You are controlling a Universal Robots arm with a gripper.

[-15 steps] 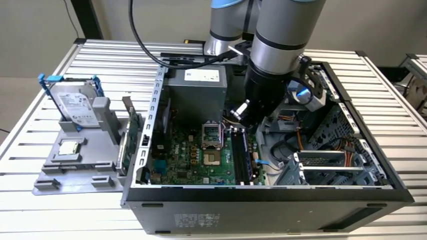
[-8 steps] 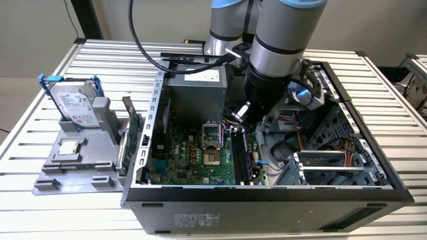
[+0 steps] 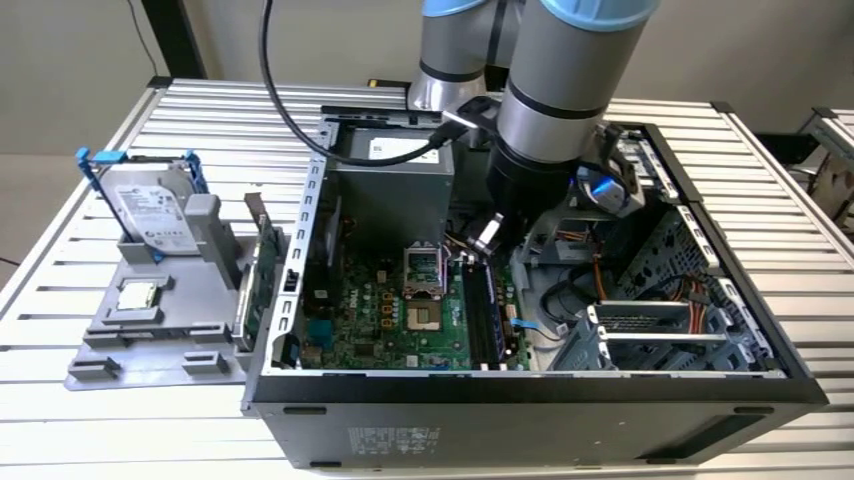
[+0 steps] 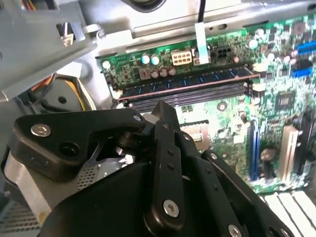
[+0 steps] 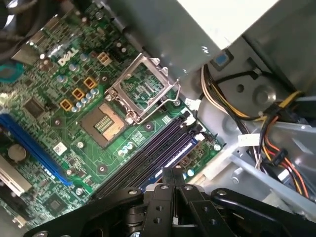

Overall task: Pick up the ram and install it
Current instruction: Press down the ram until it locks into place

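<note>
A big worktop (image 3: 120, 420) made of long silver slats fills the room's middle, with a plain pale wall and floor behind it. On the worktop lies an open black and grey computer case (image 3: 534, 400), on its side, with its insides showing. A thick grey robot arm (image 3: 567, 90) with a light blue ring comes down into the case. Inside, a green motherboard (image 3: 387, 320) lies flat, with an open silver processor socket (image 5: 143, 91) in its middle. On the exterior view's left of the case sits a grey tray (image 3: 147, 340). A silver hard drive (image 3: 154, 215) with blue rails stands up in the tray, and a small square chip (image 3: 138, 297) lies in front of it. The black gripper (image 5: 173, 185) hangs just above the long dark memory slots (image 5: 153, 148), and its two fingers are pressed together with nothing between them. The ram (image 4: 190, 81), a long thin dark stick, sits in one of those slots, just beyond the gripper's tip in the second wrist view. Orange, yellow and black wires (image 5: 276, 133) bunch up beside the board.
</note>
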